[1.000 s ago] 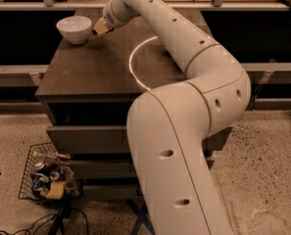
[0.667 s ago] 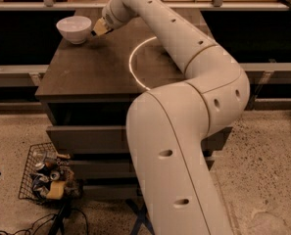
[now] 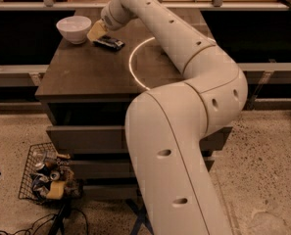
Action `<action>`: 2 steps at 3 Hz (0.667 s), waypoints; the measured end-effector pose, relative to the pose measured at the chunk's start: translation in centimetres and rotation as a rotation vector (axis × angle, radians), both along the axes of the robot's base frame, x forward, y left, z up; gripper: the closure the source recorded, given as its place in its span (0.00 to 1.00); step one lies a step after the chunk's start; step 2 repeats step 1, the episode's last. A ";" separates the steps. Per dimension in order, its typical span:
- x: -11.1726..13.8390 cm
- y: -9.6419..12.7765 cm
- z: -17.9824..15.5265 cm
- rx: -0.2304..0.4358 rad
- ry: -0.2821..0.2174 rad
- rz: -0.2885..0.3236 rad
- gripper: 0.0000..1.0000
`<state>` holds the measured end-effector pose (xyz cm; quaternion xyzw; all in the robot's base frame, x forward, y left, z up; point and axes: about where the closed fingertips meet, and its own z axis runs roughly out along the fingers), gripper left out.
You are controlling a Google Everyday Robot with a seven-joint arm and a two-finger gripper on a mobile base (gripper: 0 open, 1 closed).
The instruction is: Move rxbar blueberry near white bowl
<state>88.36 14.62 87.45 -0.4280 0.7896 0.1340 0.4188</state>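
Observation:
The white bowl (image 3: pixel 74 29) stands at the far left corner of the dark table (image 3: pixel 96 72). The rxbar blueberry (image 3: pixel 109 43), a flat dark bar, lies on the table just right of the bowl. My gripper (image 3: pixel 97 31) hangs between the bowl and the bar, right above the bar's left end, its pale fingertips pointing down toward the table. My large white arm reaches in from the lower right and covers much of the table's right side.
A bright ring of light (image 3: pixel 137 62) lies on the table's middle. A wire basket (image 3: pixel 42 177) with cans and bottles sits on the floor at lower left. A shelf rail (image 3: pixel 47 5) runs behind the table.
The bar now lies in plain sight on the table right of the bowl. The gripper has stayed beside the bowl.

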 end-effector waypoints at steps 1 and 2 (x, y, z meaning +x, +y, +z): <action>0.0 0.1 -0.2 -0.001 0.003 0.002 0.00; 0.0 0.1 -0.2 -0.001 0.003 0.002 0.00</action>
